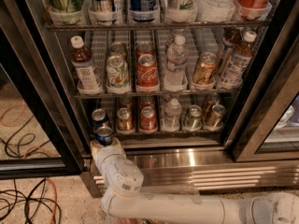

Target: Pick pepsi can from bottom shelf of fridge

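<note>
The pepsi can [104, 135], blue with a silver top, stands upright in the lower left of the frame. It is just in front of the left end of the bottom shelf [177, 132], the lowest wire rack of the fridge [196, 164]. The gripper [104, 143] grips it from the front.

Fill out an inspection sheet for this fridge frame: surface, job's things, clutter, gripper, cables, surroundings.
Surface: bottom shelf, a wire rack with drinks standing in lanes.
Job's things: pepsi can upright at the shelf's left end, just in front of its rail; fridge with black frames.
Clutter: second blue can behind it; gold can, red can, water bottle and more cans to the right.
Gripper: gripper at the front of the pepsi can, shut on it.
Cables: black and orange cables loose on the floor, left.
Surroundings: steel base below the shelf; stocked racks above.
</note>
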